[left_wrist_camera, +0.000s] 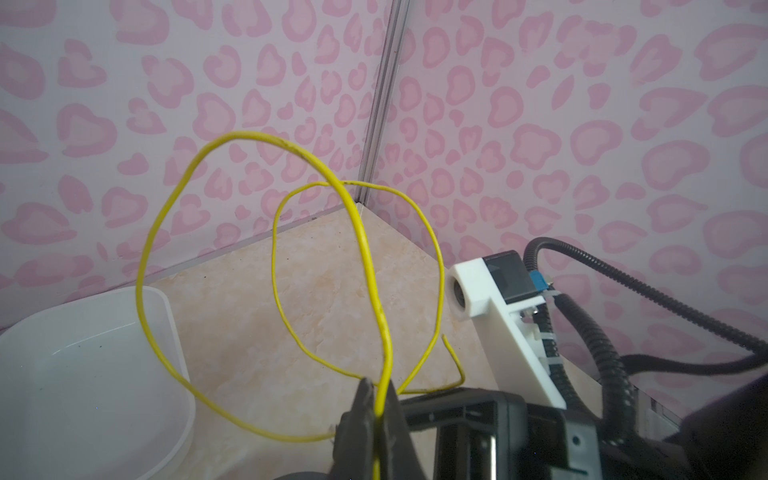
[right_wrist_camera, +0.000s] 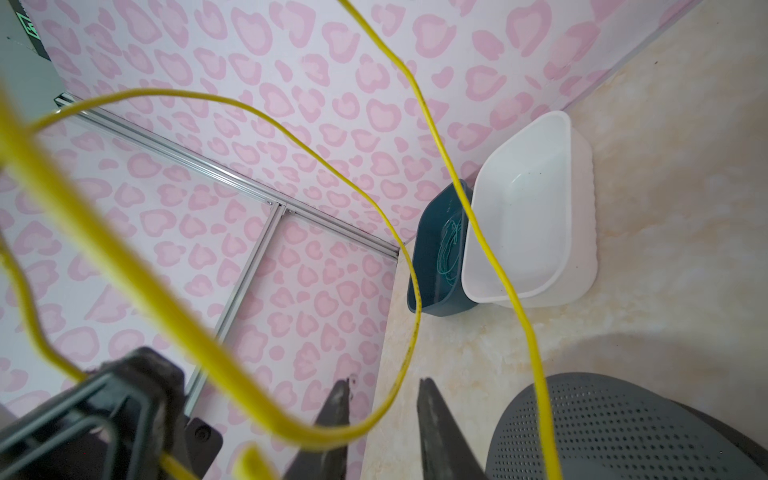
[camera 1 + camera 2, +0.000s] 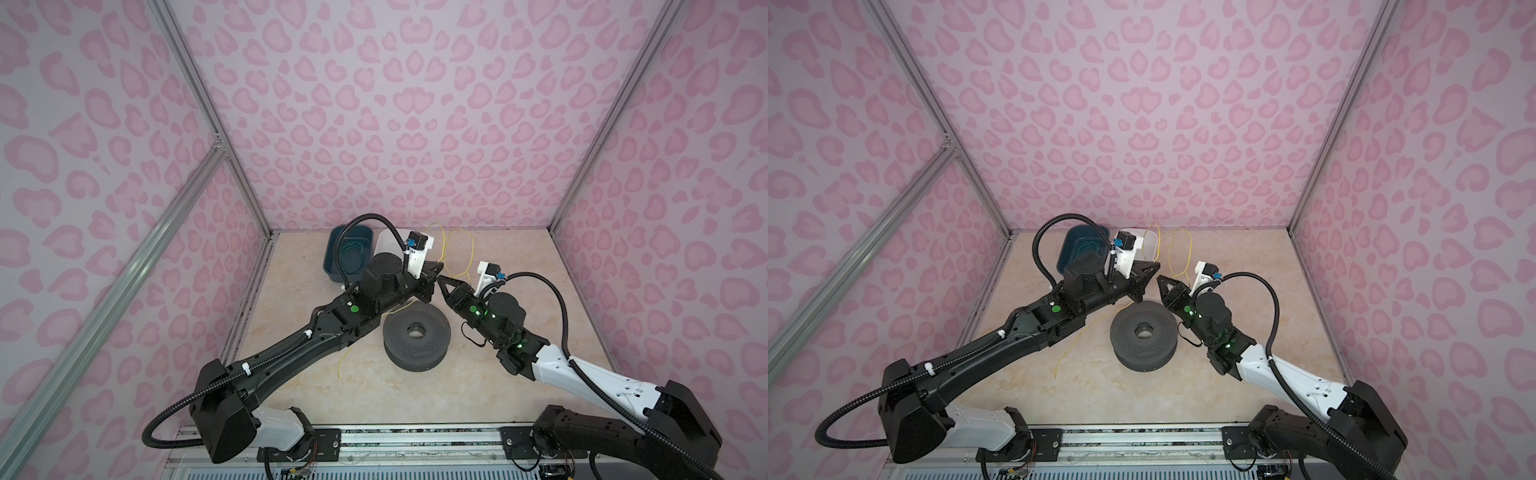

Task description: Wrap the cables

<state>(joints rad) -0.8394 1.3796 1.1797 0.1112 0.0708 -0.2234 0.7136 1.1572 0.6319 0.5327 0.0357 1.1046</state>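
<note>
The cable is a thin yellow wire (image 3: 472,249) (image 3: 1190,248) that rises in two loops behind the grippers at the back of the table. My left gripper (image 1: 379,384) is shut on a strand of the wire (image 1: 365,249), tip pointing right in both top views (image 3: 439,266) (image 3: 1157,266). Tip to tip with it is my right gripper (image 3: 440,280) (image 3: 1159,278). In the right wrist view its jaws (image 2: 382,384) stand apart, with a strand of wire (image 2: 415,316) running down between them. A loose tail (image 3: 340,368) trails on the table under the left arm.
A grey perforated spool (image 3: 417,337) (image 3: 1144,336) (image 2: 623,432) lies flat just in front of both grippers. At the back left stand a dark blue bin (image 3: 332,253) (image 2: 424,266) holding teal wire (image 3: 353,254), and a white bin (image 3: 384,245) (image 1: 172,328) (image 2: 582,249).
</note>
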